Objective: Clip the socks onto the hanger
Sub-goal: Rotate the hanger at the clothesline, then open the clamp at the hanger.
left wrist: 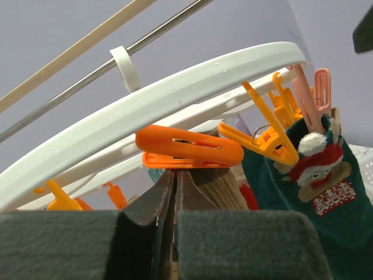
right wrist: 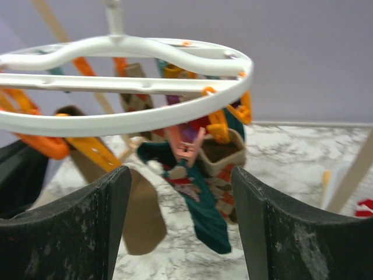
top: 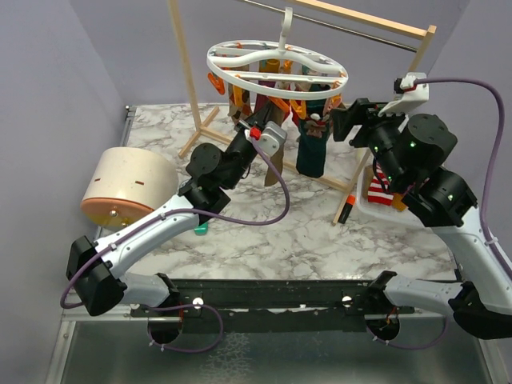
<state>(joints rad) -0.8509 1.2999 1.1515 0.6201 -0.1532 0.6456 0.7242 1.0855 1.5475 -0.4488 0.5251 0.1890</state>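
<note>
The hanger (top: 276,72), a white ring with orange clips, hangs from the wooden rack. My left gripper (top: 264,138) reaches up under its near left side, shut at an orange clip, with a brown sock (left wrist: 224,189) hanging behind it. That sock's cuff sits right below the clip (left wrist: 189,153), with the ring (left wrist: 175,99) just above. A dark teal sock (top: 310,152) with a Santa figure hangs clipped by a pink clip (right wrist: 186,149). My right gripper (top: 342,120) stands open beside the ring's right side, nothing between its fingers (right wrist: 87,221). A red-white striped sock (top: 381,189) lies behind the right arm.
The wooden rack frame (top: 186,76) stands on the marble table around the hanger. A round cream and orange container (top: 128,188) sits at the left. An orange peg (top: 346,212) lies by the rack's right foot. A small teal item (top: 200,229) peeks out under the left arm.
</note>
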